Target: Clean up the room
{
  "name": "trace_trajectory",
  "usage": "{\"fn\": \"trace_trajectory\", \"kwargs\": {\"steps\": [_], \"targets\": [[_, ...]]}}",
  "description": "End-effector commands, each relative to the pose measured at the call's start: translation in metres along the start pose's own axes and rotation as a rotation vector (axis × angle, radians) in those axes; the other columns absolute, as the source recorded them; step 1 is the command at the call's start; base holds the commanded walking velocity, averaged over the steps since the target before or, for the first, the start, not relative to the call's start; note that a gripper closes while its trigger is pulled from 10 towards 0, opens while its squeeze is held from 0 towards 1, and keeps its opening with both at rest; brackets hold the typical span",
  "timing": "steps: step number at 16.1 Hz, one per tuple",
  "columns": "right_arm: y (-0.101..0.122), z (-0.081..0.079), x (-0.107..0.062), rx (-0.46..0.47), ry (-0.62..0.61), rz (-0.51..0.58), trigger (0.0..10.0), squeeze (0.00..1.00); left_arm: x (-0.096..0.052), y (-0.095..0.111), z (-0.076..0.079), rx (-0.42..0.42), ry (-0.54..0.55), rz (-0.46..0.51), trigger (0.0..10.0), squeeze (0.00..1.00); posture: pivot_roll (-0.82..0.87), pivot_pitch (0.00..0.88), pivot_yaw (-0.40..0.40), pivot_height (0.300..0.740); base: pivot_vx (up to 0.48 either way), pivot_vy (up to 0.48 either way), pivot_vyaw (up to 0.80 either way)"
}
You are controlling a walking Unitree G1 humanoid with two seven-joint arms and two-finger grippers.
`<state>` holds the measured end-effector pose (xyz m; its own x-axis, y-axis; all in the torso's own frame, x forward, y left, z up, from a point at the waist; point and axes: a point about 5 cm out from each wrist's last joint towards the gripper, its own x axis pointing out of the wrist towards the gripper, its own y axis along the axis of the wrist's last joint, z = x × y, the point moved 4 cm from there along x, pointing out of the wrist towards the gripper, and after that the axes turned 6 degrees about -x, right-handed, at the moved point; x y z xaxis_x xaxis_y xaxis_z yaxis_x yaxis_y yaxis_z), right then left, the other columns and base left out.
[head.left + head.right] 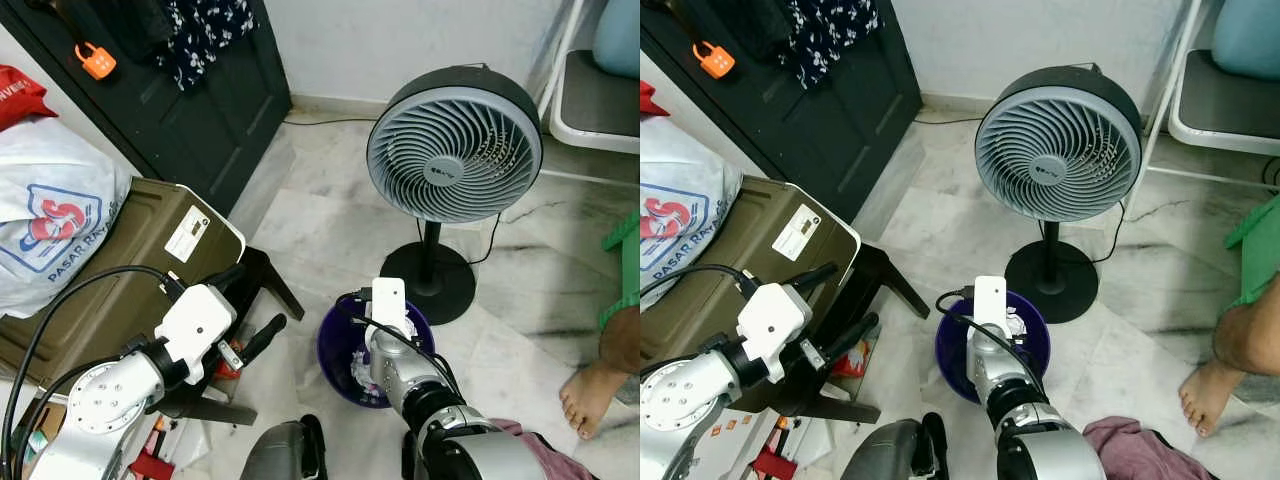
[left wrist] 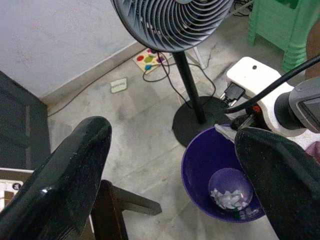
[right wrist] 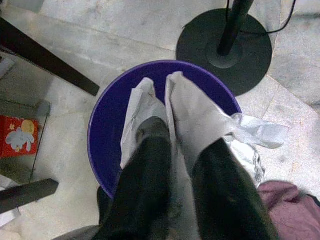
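Marble floor [image 1: 320,230]: your right gripper [image 3: 175,135] clamps crumpled white tissue [image 3: 192,112] (long axis toward twelve o'clock) over the purple bin [image 3: 107,117]; left gripper [image 2: 170,165] spread.

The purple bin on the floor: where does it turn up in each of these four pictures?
Left eye view: purple bin low centre, beside the fan base, partly behind the right arm.
Right eye view: low centre, same spot.
Left wrist view: lower right, paper scraps inside.
Right wrist view: centre, under the right end effector holding white paper.
Shared landmark: the fan base.
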<state>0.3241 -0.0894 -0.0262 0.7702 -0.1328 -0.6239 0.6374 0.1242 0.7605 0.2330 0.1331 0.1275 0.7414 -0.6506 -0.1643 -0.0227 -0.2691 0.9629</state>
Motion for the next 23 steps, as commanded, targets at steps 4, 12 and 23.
{"fn": "trace_trajectory", "kwargs": {"steps": [4, 12, 23], "targets": [[0.014, -0.02, -0.005, 0.02, 0.04, 0.049, 10.0, 1.0, -0.005, -0.001, -0.001, 0.004, 0.022, -0.018, 10.0, 0.0, 0.12, 0.232, 0.219, 0.74, 0.0, 0.0, 0.0], [0.065, -0.021, -0.009, 0.109, 0.126, 0.252, 10.0, 1.0, 0.006, 0.0, -0.004, 0.001, 0.06, 0.004, 10.0, 0.0, 0.09, 0.207, 0.204, 0.74, 0.0, 0.0, 0.0], [0.091, 0.021, -0.071, -0.233, 0.376, 0.61, 10.0, 1.0, 0.066, 0.011, -0.04, -0.084, 0.296, 0.17, 10.0, 0.0, -0.15, 0.0, 0.12, 0.74, 0.0, 0.0, 0.0]]}}
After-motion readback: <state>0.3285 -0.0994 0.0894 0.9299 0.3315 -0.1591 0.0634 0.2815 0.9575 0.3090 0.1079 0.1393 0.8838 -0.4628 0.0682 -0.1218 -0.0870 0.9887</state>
